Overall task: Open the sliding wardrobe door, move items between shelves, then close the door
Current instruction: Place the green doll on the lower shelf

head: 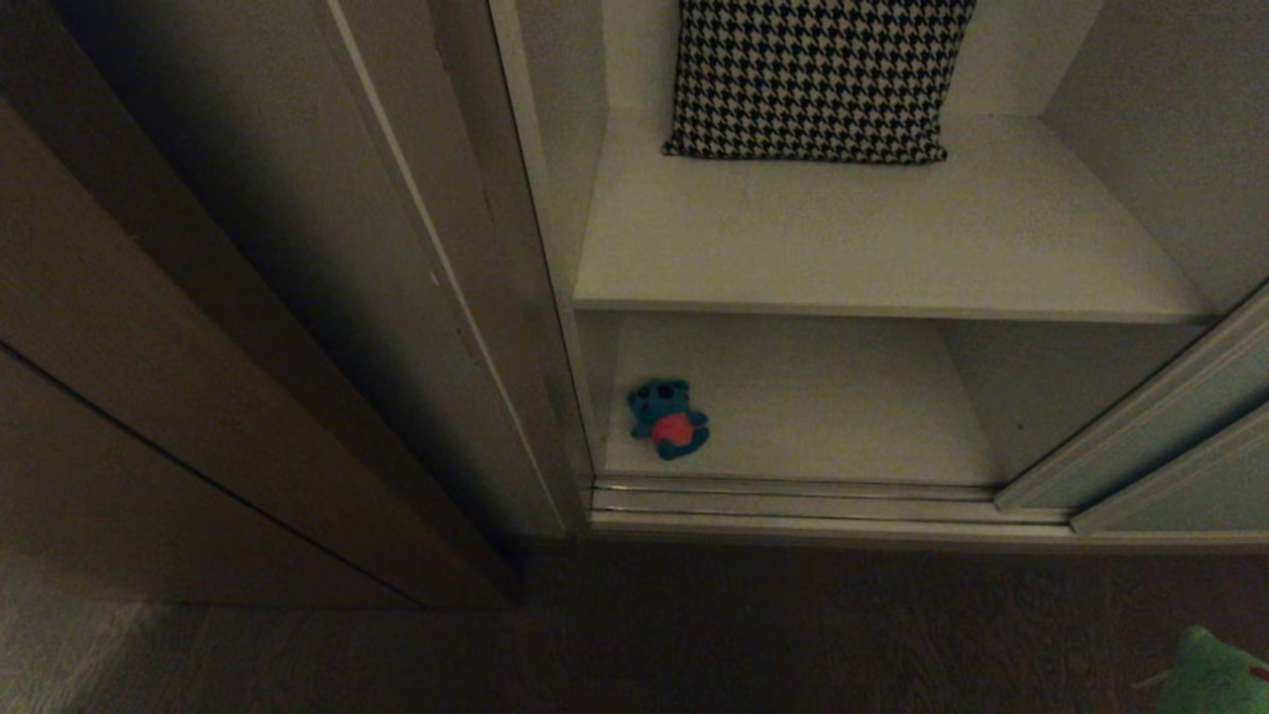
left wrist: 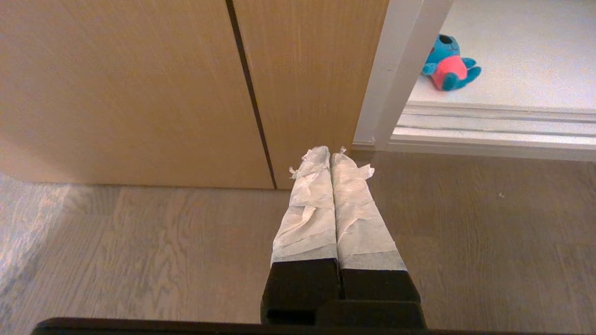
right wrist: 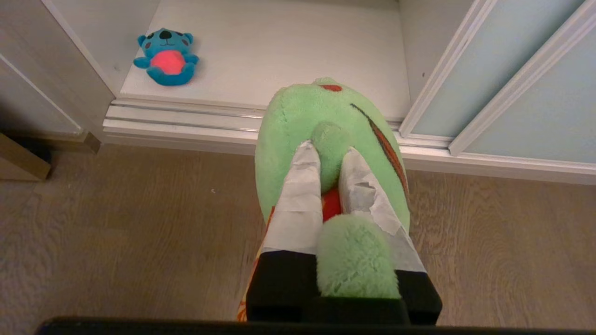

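Observation:
The wardrobe stands open. Its sliding door (head: 1170, 426), a pale grey-green panel, is pushed to the right and also shows in the right wrist view (right wrist: 512, 60). A teal-blue bear (head: 667, 419) with a red belly lies at the front left of the lower shelf (head: 843, 416). My right gripper (right wrist: 329, 150) is shut on the green frog (right wrist: 298, 121), held low over the floor in front of the wardrobe; the frog's edge shows at the head view's corner (head: 1214, 674). My left gripper (left wrist: 330, 153) is shut and empty, hanging above the floor by the wooden panel.
A black-and-white houndstooth cushion (head: 813, 74) leans at the back of the upper shelf (head: 892, 248). A brown wooden cabinet side (left wrist: 139, 93) stands left of the wardrobe. Metal door tracks (head: 793, 501) run along the wardrobe's base above the wood floor (head: 694, 635).

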Robot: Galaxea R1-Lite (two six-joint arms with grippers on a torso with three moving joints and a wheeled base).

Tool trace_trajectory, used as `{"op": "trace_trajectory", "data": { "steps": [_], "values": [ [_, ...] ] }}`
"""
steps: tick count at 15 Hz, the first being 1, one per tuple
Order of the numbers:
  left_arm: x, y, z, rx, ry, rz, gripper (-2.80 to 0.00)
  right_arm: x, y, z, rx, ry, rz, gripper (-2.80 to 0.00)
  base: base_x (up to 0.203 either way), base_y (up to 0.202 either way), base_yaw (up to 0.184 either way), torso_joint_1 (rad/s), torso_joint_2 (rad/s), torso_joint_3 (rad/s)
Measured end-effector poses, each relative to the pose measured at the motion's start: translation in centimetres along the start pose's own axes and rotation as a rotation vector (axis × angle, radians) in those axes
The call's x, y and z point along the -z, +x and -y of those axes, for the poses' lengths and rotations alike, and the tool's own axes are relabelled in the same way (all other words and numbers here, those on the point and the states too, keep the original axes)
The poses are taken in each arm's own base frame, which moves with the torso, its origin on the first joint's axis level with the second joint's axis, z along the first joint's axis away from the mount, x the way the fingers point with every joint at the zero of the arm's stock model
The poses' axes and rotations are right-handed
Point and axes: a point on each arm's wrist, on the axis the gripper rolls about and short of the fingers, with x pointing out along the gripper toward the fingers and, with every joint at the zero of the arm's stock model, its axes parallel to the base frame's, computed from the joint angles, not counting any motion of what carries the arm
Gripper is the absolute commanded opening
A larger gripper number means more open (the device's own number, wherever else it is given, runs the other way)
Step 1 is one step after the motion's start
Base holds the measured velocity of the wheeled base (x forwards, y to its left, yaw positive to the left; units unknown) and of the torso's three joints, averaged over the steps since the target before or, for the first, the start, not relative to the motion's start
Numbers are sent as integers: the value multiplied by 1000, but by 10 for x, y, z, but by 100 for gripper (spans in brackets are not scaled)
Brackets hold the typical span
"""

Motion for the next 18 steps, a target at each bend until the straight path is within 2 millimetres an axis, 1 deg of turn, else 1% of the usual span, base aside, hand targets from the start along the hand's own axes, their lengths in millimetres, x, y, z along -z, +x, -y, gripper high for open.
{"op": "trace_trajectory", "data": {
  "steps": [9, 18],
  "values": [
    [0, 0, 0, 0, -4, 0, -280, 0, 0, 0, 0, 0, 0, -280, 0, 0, 0, 0, -1, -8],
    [0, 0, 0, 1, -8, 1, -280, 0, 0, 0, 0, 0, -1, -280, 0, 0, 0, 4, 3, -184]
  ]
}}
